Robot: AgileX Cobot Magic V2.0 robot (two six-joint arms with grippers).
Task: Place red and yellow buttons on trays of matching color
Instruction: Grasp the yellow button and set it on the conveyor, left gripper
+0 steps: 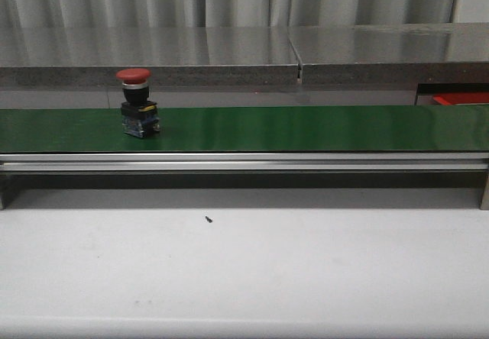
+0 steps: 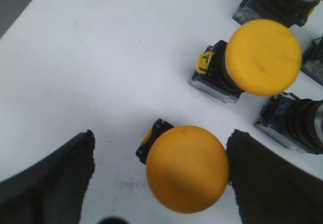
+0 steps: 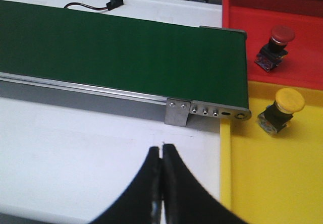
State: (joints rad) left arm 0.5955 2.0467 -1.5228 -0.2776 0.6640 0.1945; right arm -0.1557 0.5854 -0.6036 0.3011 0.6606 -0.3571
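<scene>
A red button [image 1: 134, 101] stands upright on the green conveyor belt [image 1: 306, 129] near its left end. Neither gripper shows in the front view. My left gripper [image 2: 161, 135] is open over a white surface, and a yellow button [image 2: 186, 168] sits between its fingers. One finger [image 2: 267, 178] is against the cap's edge; the other finger [image 2: 50, 183] stands well apart. My right gripper [image 3: 162, 149] is shut and empty above the white table, near the belt's end [image 3: 222, 98]. Beside it a red tray [image 3: 298, 27] holds a red button [image 3: 275, 41], and a yellow tray [image 3: 272, 183] holds a yellow button [image 3: 281, 109].
More yellow buttons [image 2: 262, 56] and black-bodied ones [image 2: 298, 123] stand close together just past the left gripper. The belt's metal rail [image 1: 244, 161] runs across the front. A steel counter [image 1: 229, 49] lies behind the belt, and a red tray edge [image 1: 462, 97] shows at far right.
</scene>
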